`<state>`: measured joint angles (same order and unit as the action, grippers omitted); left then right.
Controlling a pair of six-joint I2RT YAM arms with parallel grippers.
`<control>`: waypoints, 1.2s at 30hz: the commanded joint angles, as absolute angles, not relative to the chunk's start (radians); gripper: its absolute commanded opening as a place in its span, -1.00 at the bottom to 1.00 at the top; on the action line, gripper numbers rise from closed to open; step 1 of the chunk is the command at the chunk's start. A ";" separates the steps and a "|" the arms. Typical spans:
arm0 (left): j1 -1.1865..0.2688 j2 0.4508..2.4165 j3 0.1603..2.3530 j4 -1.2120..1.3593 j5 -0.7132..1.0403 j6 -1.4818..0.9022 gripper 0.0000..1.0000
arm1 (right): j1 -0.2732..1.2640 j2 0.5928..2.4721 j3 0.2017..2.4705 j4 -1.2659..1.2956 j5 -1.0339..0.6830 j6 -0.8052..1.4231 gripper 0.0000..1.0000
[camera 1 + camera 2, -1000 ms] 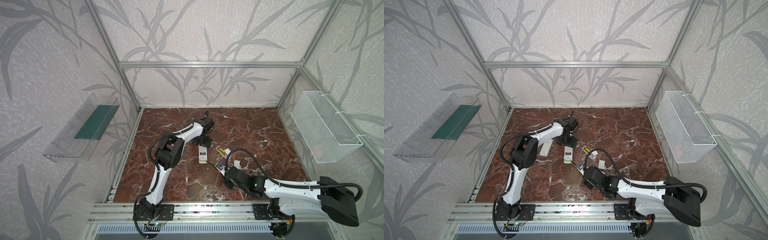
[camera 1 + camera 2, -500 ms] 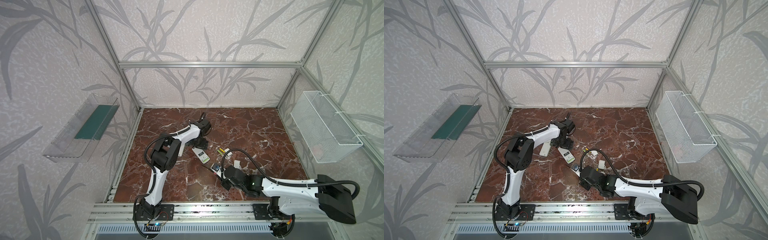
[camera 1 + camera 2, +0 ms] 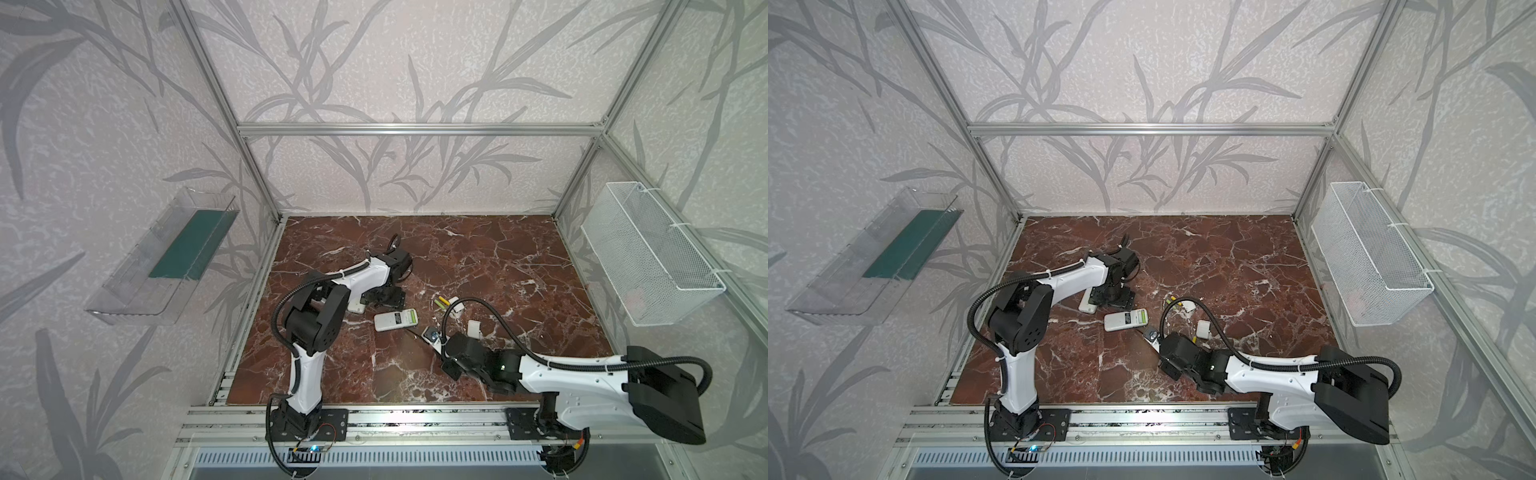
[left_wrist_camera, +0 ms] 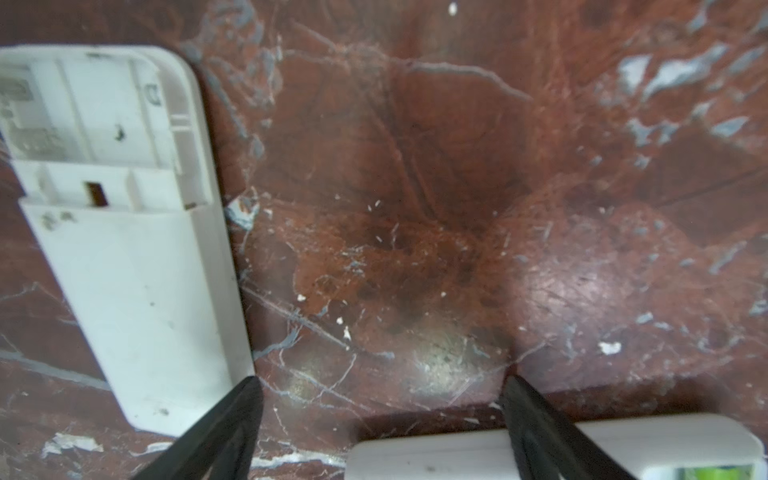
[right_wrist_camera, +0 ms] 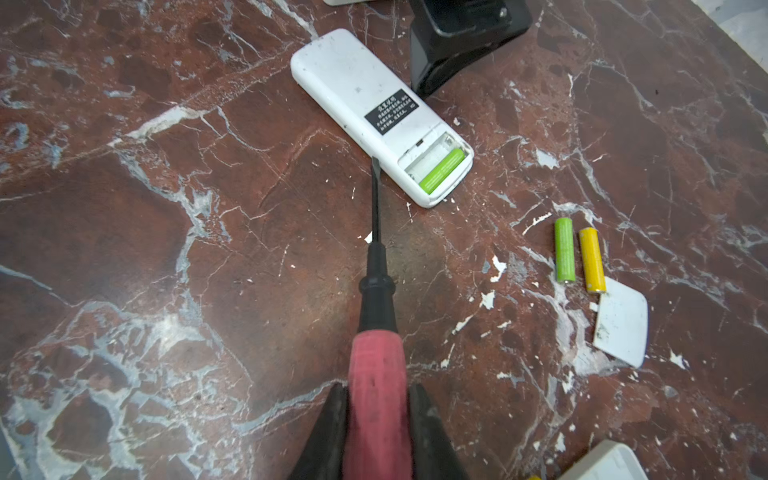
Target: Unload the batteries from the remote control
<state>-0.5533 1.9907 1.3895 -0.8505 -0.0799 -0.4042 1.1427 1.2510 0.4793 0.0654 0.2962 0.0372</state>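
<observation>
Batteries (image 3: 441, 302) and remote control (image 3: 395, 321) on the red marble table (image 3: 498, 257). The remote control lies back up near the middle of the table with its compartment uncovered. The right wrist view shows one lime green cell (image 5: 441, 170) seated in the slot nearer the outer edge, and the neighbouring slot shows bare white plastic. Two loose cells, a green cell (image 5: 564, 249) and a yellow cell (image 5: 592, 259), lie side by side and parallel on the table, apart from the remote control. One end of the yellow cell lies just beside the corner of a small white cover (image 5: 621, 326). The right end effector (image 5: 377, 390) is clamped narrowly on the pink-red handle of a screwdriver (image 5: 376, 299). The dark shaft points at the remote control and the flat tip lies at its long edge, beside the compartment; whether they touch cannot be told. The left end effector (image 4: 380, 386) stands wide with nothing between its fingers (image 4: 245, 399). It is low over bare table between the remote control and a second white remote (image 4: 124, 249), which lies back up with an uncovered compartment. A second white cover (image 3: 473, 328) lies near the right arm's cable. A wire basket (image 3: 648, 253) hangs on the right wall and a clear shelf (image 3: 166, 257) on the left.
</observation>
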 commanded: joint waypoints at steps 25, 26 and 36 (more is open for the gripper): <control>-0.603 1.766 1.176 -0.763 0.018 -0.460 0.57 | 1.143 1.102 0.489 -0.110 0.411 0.072 -1.00; -0.601 1.756 1.174 -0.758 0.015 -0.459 0.58 | 1.142 1.104 0.493 -0.117 0.414 0.078 -1.00; -0.625 1.649 1.119 -0.697 0.064 -0.503 0.99 | 1.139 1.106 0.515 -0.147 0.433 0.114 -1.00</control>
